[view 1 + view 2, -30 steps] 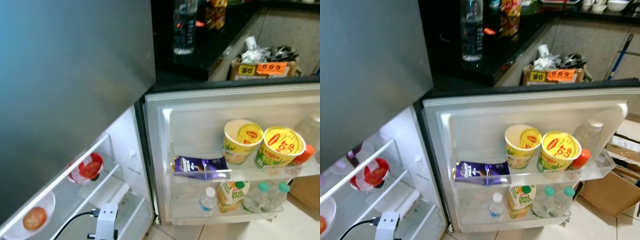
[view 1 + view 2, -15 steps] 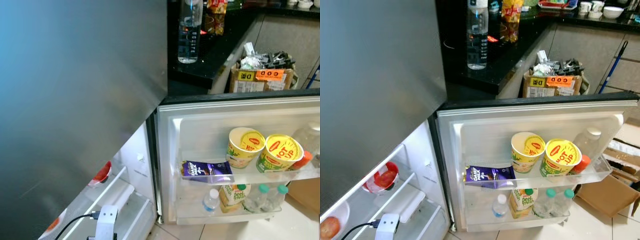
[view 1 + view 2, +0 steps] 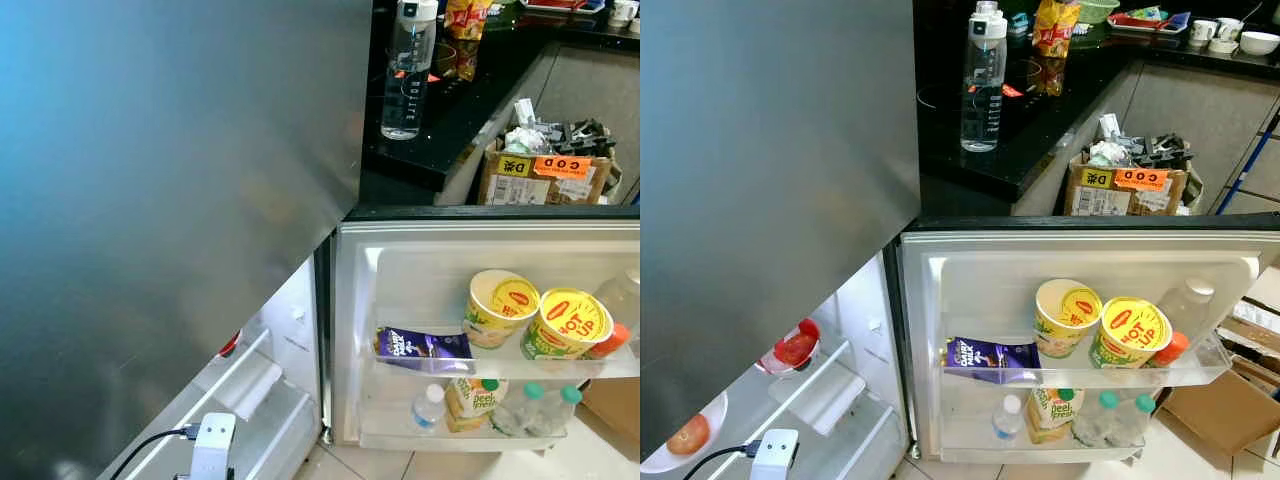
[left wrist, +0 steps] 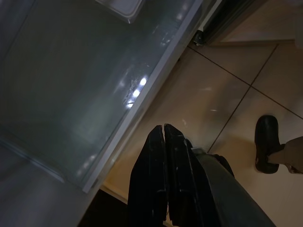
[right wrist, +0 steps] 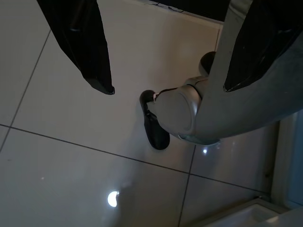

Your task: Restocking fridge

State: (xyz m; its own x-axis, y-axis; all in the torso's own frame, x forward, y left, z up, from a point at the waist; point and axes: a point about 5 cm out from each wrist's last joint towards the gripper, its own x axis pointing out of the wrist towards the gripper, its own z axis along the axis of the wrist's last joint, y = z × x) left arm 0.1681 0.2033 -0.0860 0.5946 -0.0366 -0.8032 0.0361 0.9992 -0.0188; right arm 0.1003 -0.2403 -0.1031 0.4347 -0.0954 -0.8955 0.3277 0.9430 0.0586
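Camera shifted; fridge door [image 3: 1070, 270] edge cropped.

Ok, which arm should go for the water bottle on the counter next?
Right, probably. The water bottle stands right of centre, beyond the open fridge door, and the right gripper hangs open over the floor. The left gripper is shut, low beside a glass shelf.

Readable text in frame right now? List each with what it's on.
"HOT CUP" on the lid of the right noodle cup.
"COD" on the orange sticker on the cardboard box.
"DAIRY MILK" on the purple chocolate wrapper.
"peel fresh" on the juice carton.
Vertical lettering on the water bottle: too blurred.
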